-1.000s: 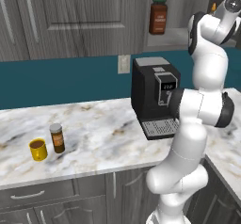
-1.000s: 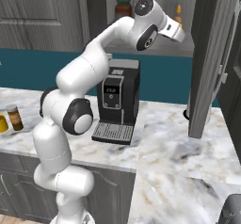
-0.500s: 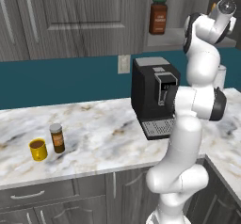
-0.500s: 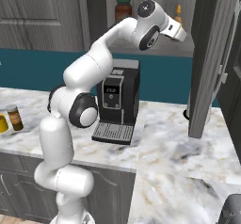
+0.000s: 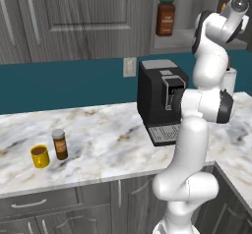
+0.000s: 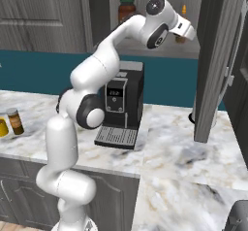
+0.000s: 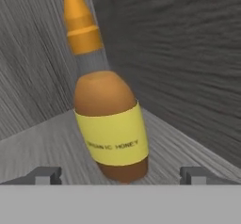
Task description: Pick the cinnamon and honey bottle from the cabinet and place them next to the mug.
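Observation:
The honey bottle (image 7: 110, 124), amber with a yellow label and a pointed orange cap, stands on the shelf of the cabinet niche (image 6: 145, 45). My gripper (image 7: 120, 177) is open, one fingertip on each side of the bottle's base, not touching it. From the right base view, the bottle's cap (image 6: 183, 9) peeks out above my hand. The cinnamon (image 5: 60, 144) stands on the marble counter, right beside the yellow mug (image 5: 39, 156).
A bigger red-brown jar with a green lid (image 5: 165, 15) stands at the left of the niche. Below the niche, a black coffee machine (image 5: 160, 98) sits on the counter. The open cabinet door (image 6: 218, 55) hangs just right of my hand.
The arm has straightened upward and the hand has edged a little deeper into the niche toward the honey bottle. Cinnamon and mug have not moved.

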Controlling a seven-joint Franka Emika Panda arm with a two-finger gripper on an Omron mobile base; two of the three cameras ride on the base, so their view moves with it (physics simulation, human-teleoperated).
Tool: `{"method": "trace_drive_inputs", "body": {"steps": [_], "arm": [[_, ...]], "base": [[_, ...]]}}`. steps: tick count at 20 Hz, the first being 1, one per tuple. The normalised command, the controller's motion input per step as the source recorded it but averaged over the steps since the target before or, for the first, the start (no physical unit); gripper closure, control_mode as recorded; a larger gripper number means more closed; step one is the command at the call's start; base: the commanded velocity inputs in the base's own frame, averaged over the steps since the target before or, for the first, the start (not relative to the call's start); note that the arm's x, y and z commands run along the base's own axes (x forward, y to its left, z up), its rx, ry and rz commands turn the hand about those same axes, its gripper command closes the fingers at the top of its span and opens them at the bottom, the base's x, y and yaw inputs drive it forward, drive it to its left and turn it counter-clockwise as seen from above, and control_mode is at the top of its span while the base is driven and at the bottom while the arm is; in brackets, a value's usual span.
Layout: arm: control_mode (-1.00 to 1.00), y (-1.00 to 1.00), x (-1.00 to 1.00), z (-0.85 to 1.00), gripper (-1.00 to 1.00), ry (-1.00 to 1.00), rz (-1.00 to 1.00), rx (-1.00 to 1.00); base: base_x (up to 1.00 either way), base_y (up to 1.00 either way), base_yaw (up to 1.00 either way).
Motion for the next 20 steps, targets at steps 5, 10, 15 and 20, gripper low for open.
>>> {"method": "trace_drive_inputs", "body": {"steps": [5,10,15,20], "arm": [[-1.00,-0.03,0.07,0.00,-1.00,0.00,0.00,0.00],[-1.00,0.00,0.02,0.00,-1.00,0.00,0.00,0.00],[-1.00,0.00,0.00,-0.06,-1.00,0.00,0.00,0.00],[-1.00,0.00,0.05,-0.14,-1.00,0.00,0.00,0.00]], "base": [[0.00,0.00,0.00],[0.00,0.00,0.00],[0.00,0.00,0.00],[0.00,0.00,0.00]]}}
